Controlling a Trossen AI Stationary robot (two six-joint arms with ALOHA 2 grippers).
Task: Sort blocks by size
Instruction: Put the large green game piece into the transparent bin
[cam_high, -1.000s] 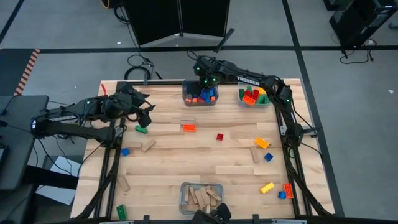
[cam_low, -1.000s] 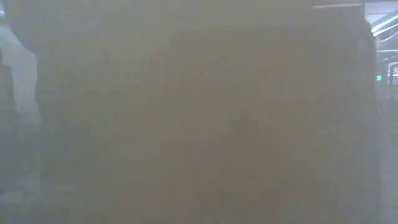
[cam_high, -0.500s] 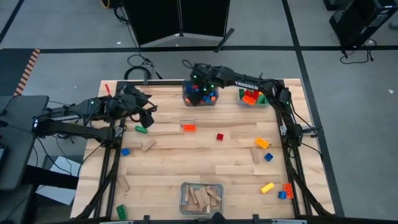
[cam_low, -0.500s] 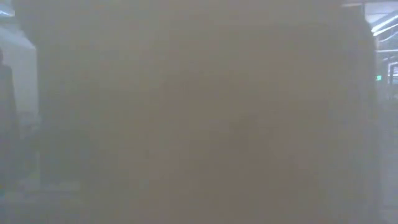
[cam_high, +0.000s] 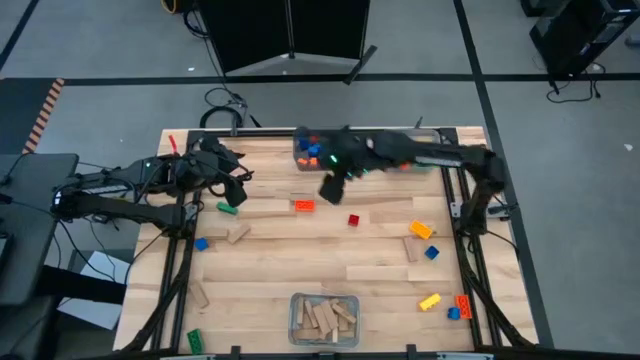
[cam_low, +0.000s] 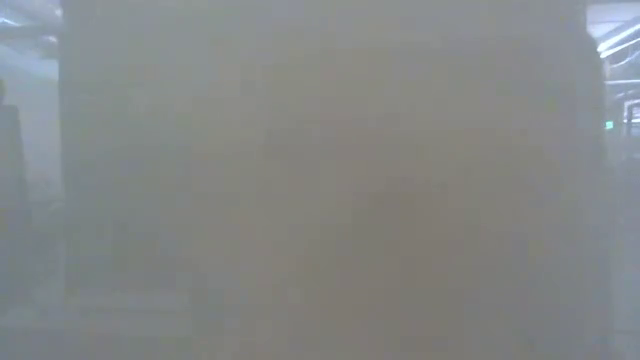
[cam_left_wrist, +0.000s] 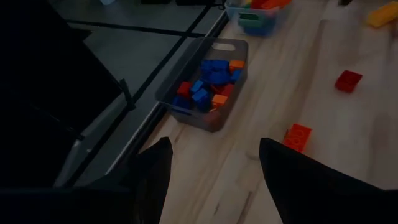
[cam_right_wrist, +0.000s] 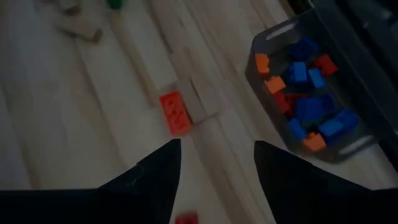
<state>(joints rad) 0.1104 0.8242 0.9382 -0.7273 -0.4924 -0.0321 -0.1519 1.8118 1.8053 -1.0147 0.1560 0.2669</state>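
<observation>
Loose blocks lie flat on the wooden table (cam_high: 300, 270): an orange brick (cam_high: 304, 205), a red brick (cam_high: 353, 220), a green brick (cam_high: 228, 208), a yellow brick (cam_high: 430, 300), tan wooden blocks (cam_high: 238, 233). My right gripper (cam_high: 330, 188) hangs open above the table near the orange brick (cam_right_wrist: 176, 112), with nothing between its fingers (cam_right_wrist: 161, 168). A clear bin (cam_high: 318, 150) of small blue, red and orange bricks stands at the far edge. At the table's left side my left gripper (cam_high: 238, 190) waits open and empty (cam_left_wrist: 214, 142).
A bin of tan wooden blocks (cam_high: 323, 318) stands at the near edge. A second bin with bigger bricks (cam_left_wrist: 258, 15) stands at the far right, partly under my right arm. More bricks lie near the right edge (cam_high: 432, 252). The low view is fogged over.
My right gripper has swung from above the small-brick bin toward the table's near edge, out over the middle by the orange brick, rising and rolling its wrist.
</observation>
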